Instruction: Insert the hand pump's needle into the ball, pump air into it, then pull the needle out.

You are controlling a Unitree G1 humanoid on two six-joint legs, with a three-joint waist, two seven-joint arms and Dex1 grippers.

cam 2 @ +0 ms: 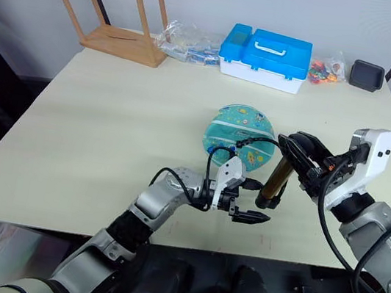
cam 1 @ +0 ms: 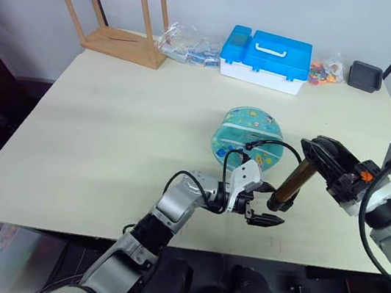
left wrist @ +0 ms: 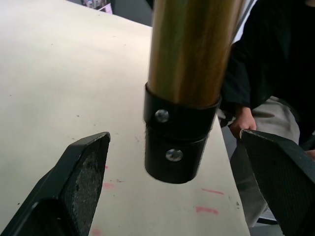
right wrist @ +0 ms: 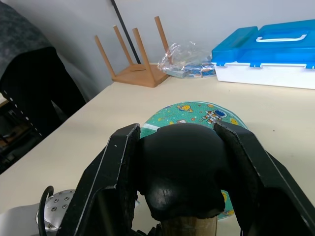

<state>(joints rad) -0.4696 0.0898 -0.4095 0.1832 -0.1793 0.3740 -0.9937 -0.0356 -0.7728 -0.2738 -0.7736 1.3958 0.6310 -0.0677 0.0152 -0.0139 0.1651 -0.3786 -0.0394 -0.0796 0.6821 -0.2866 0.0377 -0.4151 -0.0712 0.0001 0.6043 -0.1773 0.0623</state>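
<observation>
No writing or brand can be read on any item. At the far edge of the surface (cam 1: pixel 110 118) a blue-and-white plastic case (cam 1: pixel 266 58) stands with its lid shut, its contents hidden; beside it lie clear bags of small items (cam 1: pixel 189 45), a bag of colourful pieces (cam 1: pixel 325 71) and a small black tray (cam 1: pixel 365 76), and an overturned wooden stool (cam 1: pixel 118 23) rests at the far left corner. The ball (cam 1: pixel 247 138) sits on the surface right of centre, printed with cartoon spacemen and planets. The right gripper (right wrist: pixel 177 167) is clenched around the black handle of the hand pump (cam 1: pixel 296 181), which hangs tilted with its lower black cap well above the surface, near the front edge and just in front of the ball. A thin black hose (cam 1: pixel 274 145) arcs from the pump over the ball's near side; the needle is too small to make out. The left gripper (left wrist: pixel 182 187) has its fingers (left wrist: pixel 81 177) spread wide on either side of the pump's lower cap, not touching it. A wide bare stretch lies across the left half of the surface.
</observation>
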